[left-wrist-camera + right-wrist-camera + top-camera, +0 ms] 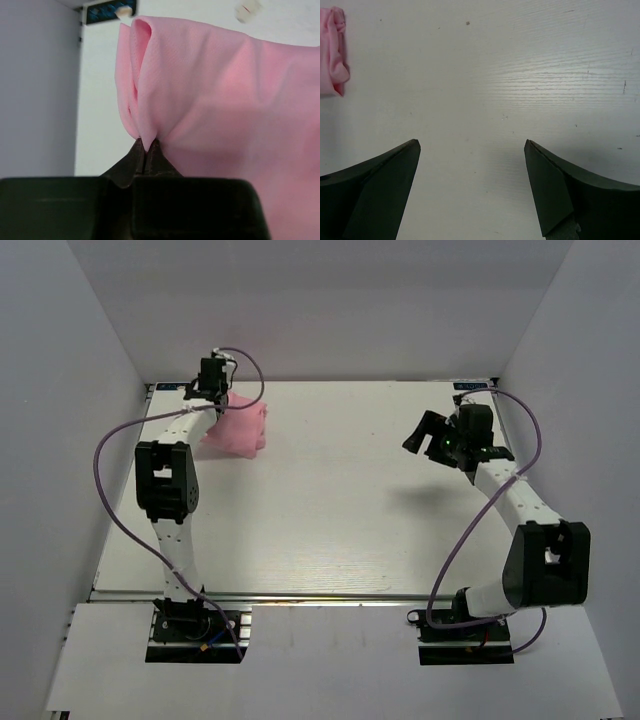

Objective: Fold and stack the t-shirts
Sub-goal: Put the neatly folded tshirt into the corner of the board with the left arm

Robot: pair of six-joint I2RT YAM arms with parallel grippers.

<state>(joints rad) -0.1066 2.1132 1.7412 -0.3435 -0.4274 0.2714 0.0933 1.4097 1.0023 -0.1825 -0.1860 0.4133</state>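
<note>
The light pink t-shirt hangs from my left gripper over the far left of the white table. My left gripper is shut on a fold at its far left edge. In the left wrist view the fabric rises in folds from my closed fingertips. My right gripper is open and empty, held above the table at the right, well away from the shirt. In the right wrist view its gripper hangs over bare table and an edge of the shirt shows at the far left.
White walls close in the table on the left, back and right. A purple cable loops beside each arm. A small blue label sits at the far left corner of the table.
</note>
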